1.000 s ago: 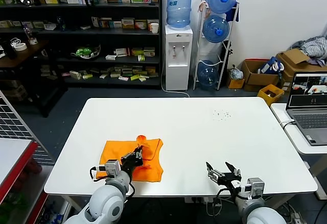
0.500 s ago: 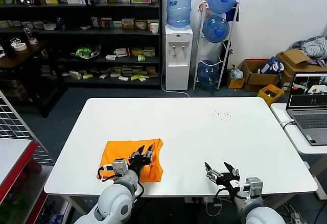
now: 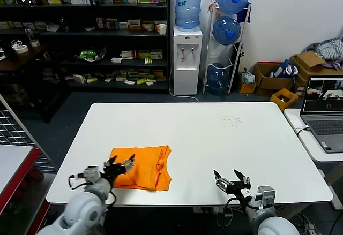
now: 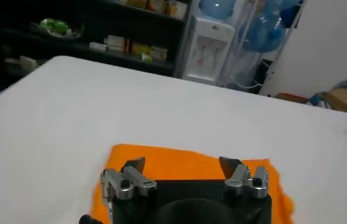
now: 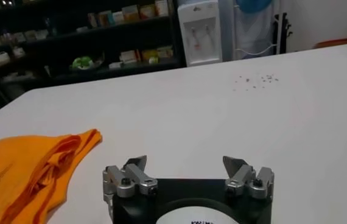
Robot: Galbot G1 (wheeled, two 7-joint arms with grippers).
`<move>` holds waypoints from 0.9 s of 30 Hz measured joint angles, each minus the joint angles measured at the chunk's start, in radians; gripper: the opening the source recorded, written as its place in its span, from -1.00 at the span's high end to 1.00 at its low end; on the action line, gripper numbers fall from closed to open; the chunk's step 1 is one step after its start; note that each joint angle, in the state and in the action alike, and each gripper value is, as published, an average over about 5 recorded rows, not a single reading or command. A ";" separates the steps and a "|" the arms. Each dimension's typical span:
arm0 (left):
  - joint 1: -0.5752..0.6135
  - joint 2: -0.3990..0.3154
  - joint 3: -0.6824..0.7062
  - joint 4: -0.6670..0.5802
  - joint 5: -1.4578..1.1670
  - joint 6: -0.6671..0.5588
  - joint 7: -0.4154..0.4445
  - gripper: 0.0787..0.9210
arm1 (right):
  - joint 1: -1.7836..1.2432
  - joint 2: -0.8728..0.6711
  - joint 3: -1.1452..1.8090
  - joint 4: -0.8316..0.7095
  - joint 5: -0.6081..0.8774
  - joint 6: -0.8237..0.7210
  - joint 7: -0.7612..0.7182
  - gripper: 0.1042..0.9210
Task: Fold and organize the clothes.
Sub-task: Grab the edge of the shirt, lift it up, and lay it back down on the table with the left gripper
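Note:
The bright orange T-shirt (image 3: 146,167) lies folded into a rough rectangle on the white table (image 3: 203,138), near its front left. It also shows in the left wrist view (image 4: 185,169) and the right wrist view (image 5: 24,173). My left gripper (image 3: 119,165) is open and empty, low over the shirt's left edge; in its own view (image 4: 184,165) the fingers stand wide apart above the fabric. My right gripper (image 3: 231,180) is open and empty near the table's front edge, well right of the shirt; it also shows in its own view (image 5: 187,163).
A laptop (image 3: 323,112) sits on a side table at the right. A water dispenser (image 3: 187,42), bottle rack, dark shelves and cardboard boxes (image 3: 278,77) stand beyond the table. A red-edged wire rack (image 3: 13,154) is at the left.
My left gripper let go of the shirt's raised fold, which dropped flat, and drew back leftward to the shirt's left edge. The right gripper barely moved.

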 measured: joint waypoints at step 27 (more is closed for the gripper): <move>-0.045 0.207 -0.015 0.186 -0.163 0.089 0.272 -0.76 | -0.008 -0.001 0.005 -0.001 0.000 0.002 -0.002 -0.76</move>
